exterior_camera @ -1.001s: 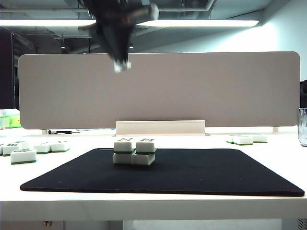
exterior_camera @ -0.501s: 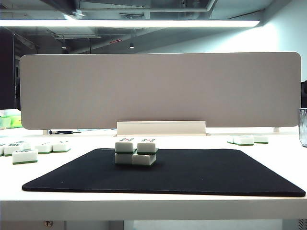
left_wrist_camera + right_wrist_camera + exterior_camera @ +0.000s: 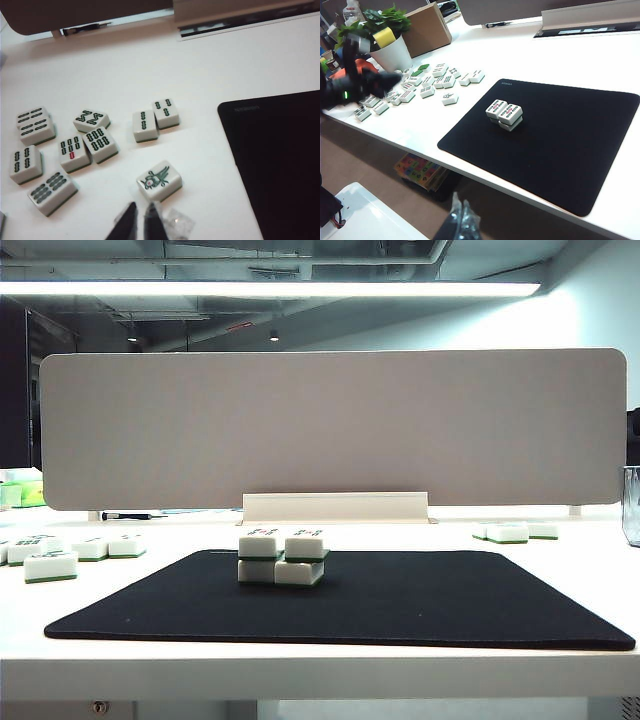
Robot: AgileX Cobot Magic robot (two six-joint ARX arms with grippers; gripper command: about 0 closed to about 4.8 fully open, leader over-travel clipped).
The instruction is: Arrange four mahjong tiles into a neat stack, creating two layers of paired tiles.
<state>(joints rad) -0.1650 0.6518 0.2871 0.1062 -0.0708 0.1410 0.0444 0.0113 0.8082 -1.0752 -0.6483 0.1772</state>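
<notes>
Black mat point(image 3: 400, 600) bearing the stack point(image 3: 282, 558), left claw point(image 3: 139, 220) gone from overhead, shut

Left pincer point(image 3: 140, 222): two slim dark fingers tapering to points, with a clear, glassy plastic piece beside them; right pincer point(image 3: 462, 220): dark narrow fingers with translucent tips; blurred black arm body bearing orange parts and a small green light.

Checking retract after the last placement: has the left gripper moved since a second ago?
Yes. Earlier it hung blurred high before the grey partition in the exterior view; now it is gone from there. The left gripper, shut, hovers over spare tiles.
</notes>
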